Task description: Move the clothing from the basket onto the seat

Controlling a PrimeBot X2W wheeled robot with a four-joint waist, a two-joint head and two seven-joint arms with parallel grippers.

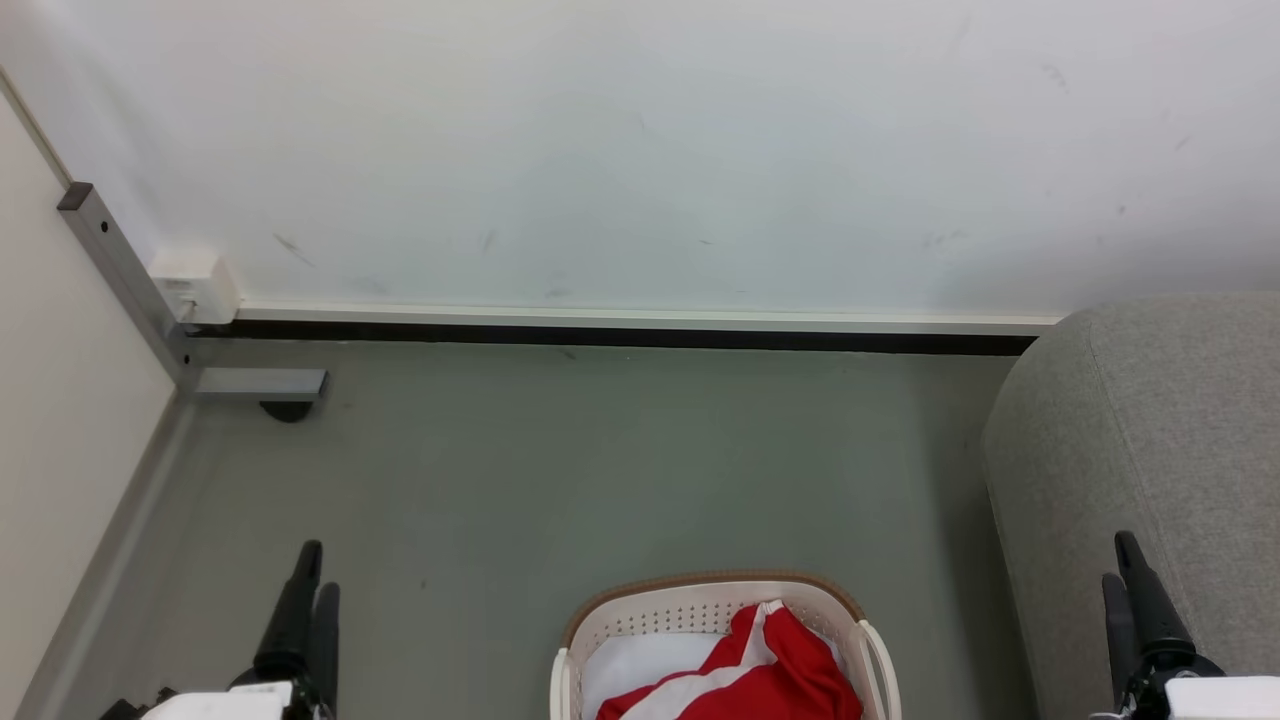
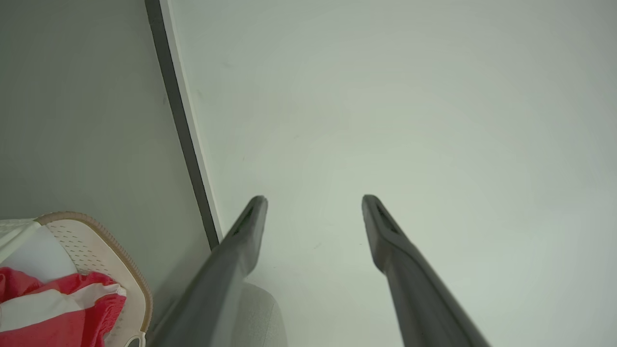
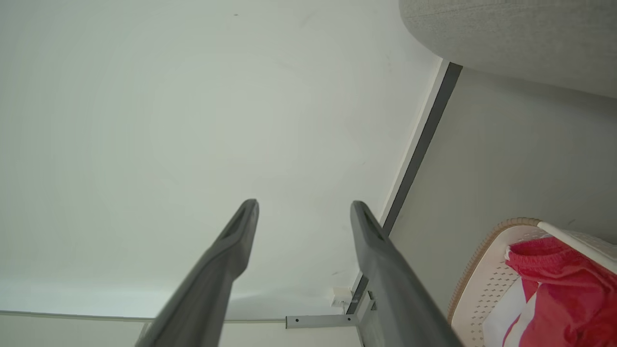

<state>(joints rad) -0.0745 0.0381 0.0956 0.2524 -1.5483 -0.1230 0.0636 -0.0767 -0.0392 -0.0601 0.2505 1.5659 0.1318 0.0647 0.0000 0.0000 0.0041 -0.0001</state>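
red-and-white clothing (image 1: 775, 675) piled in the laundry basket (image 1: 700, 583), grey seat (image 1: 1150, 450) to its right, left gripper (image 1: 318, 570) and right gripper (image 1: 1118, 560) flanking the basket, both spread apart, empty

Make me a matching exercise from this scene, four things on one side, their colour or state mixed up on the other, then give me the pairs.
1. clothing
2. basket
3. seat
4. left gripper

A. light grey, at the right of the head view
B. red and white, lying in the basket
C. open and empty
D. cream with a brown rim

Pairs: 1-B, 2-D, 3-A, 4-C
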